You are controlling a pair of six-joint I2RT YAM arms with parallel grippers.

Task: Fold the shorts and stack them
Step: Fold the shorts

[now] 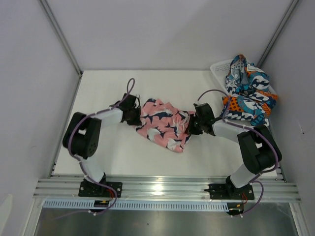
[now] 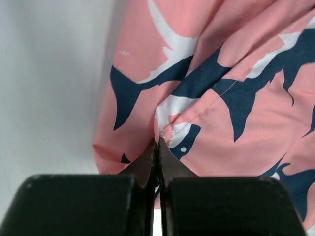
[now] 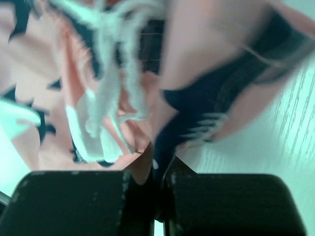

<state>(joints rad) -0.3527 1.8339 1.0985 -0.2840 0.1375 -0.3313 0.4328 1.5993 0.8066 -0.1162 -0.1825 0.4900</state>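
The pink shorts [image 1: 164, 124] with navy-and-white shapes lie crumpled mid-table between both arms. My left gripper [image 1: 137, 117] is at their left edge. In the left wrist view its jaws [image 2: 158, 142] are pressed together on a stitched hem of the pink shorts [image 2: 221, 73]. My right gripper [image 1: 193, 124] is at their right edge. The right wrist view is blurred, but the gripper [image 3: 160, 164] is shut on a dark fold of the pink shorts [image 3: 197, 44], beside a white drawstring [image 3: 113, 73]. The blue, teal, orange and white shorts [image 1: 248, 96] sit bunched in the basket.
A white mesh basket [image 1: 220, 68] stands at the back right corner against the enclosure wall. Grey walls close in the table [image 1: 118, 157] on the left, back and right. An aluminium rail [image 1: 162, 187] carrying the arm bases runs along the near edge.
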